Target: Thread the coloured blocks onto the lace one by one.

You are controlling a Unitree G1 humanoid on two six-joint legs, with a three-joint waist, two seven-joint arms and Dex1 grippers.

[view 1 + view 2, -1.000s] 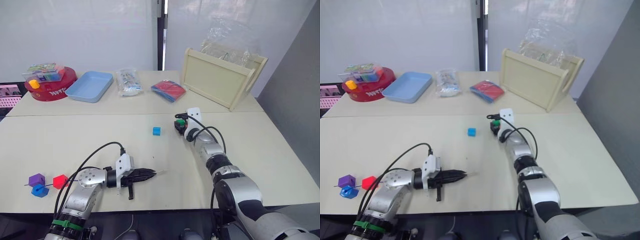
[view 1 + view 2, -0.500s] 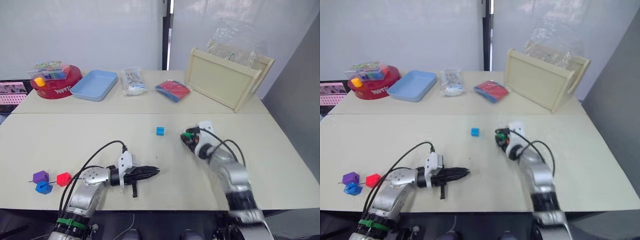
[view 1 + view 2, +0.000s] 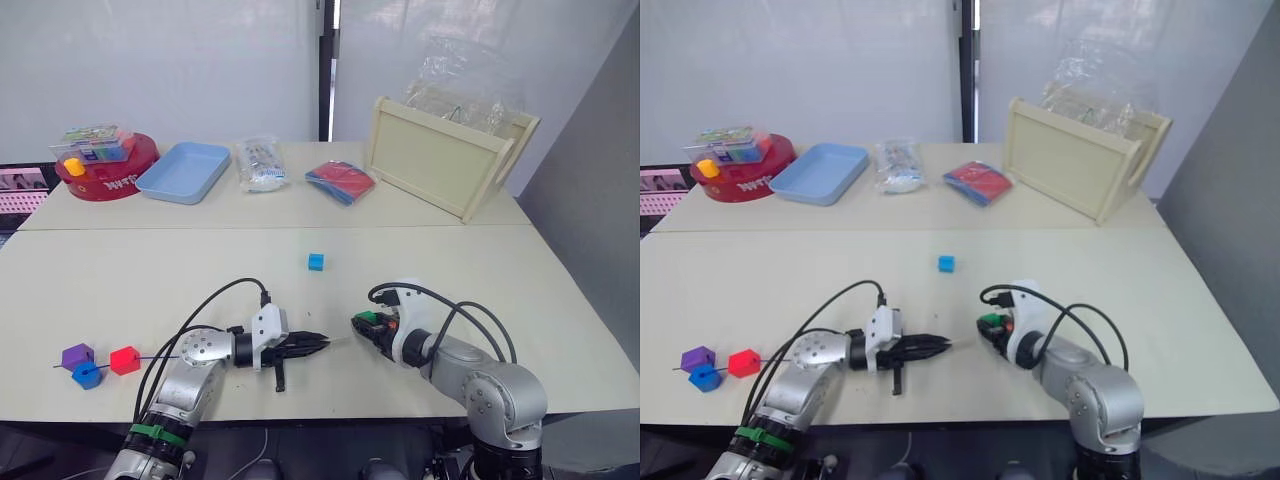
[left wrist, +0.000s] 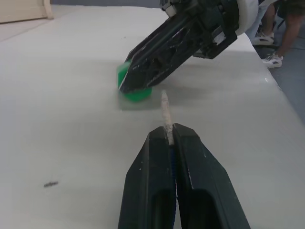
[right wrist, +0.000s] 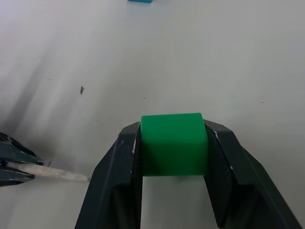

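Note:
My left gripper [image 3: 322, 342] is shut on the lace near its pale stiff tip [image 4: 165, 107], low over the table's front. The dark-blue lace [image 3: 150, 357] trails left to the purple block [image 3: 76, 354], blue block [image 3: 87, 375] and red block [image 3: 125, 359], which sit strung on it. My right gripper [image 3: 360, 322] is shut on the green block [image 5: 174, 143] and faces the left gripper. The tip points at the green block [image 4: 133, 87], a short gap away. The light blue block [image 3: 316, 262] lies alone at mid-table.
Along the back stand a red round tin [image 3: 105, 172] with a yellow piece, a blue tray [image 3: 183, 170], a clear packet [image 3: 258, 163], a red-and-blue pack [image 3: 339, 180] and a wooden box [image 3: 445, 155] under a plastic bag. Black cables loop by both wrists.
My right gripper has carried the green block from mid-table down to the front, facing the lace tip. The left gripper with the lace has shifted a little to the right.

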